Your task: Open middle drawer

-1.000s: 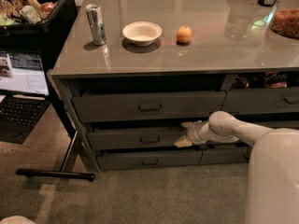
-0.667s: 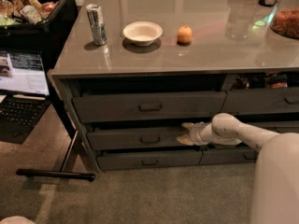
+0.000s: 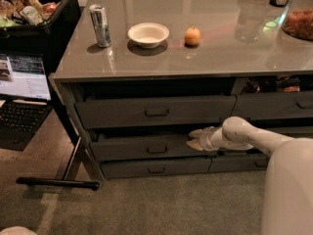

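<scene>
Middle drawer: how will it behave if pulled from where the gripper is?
Probably stiff: the middle drawer has a wide, flat front. May skew or bind, since the gripper sits at its right end, away from the centre handle. Weight unclear: contents hidden.

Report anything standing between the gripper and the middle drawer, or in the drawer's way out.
Nothing visible does. The gripper is at the right end of the middle drawer, right of its handle. The black stand foot lies on the carpet to the left, lower than the drawer.
</scene>
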{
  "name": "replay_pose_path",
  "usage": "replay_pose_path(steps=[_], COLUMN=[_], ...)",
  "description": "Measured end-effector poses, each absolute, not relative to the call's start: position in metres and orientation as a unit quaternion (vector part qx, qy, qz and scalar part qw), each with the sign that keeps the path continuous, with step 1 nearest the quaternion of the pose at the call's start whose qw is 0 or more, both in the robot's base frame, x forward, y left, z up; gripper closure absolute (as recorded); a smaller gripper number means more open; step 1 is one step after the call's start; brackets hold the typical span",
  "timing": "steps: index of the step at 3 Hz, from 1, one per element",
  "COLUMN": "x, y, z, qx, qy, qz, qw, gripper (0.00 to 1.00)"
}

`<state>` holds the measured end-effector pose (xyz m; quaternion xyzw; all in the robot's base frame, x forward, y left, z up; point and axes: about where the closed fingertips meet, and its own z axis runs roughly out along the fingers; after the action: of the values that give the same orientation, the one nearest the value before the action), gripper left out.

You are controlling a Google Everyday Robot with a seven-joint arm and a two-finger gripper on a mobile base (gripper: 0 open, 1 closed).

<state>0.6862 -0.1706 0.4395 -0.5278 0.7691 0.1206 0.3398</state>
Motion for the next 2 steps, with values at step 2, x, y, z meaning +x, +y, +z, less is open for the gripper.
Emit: replay_pose_path(steps=[2], x=[0.6767], y=[-0.1736], z=[0.4402], qx=[-0.523], qy=[0.770], qz=[0.124], qw=[0.344], gripper=[1.00])
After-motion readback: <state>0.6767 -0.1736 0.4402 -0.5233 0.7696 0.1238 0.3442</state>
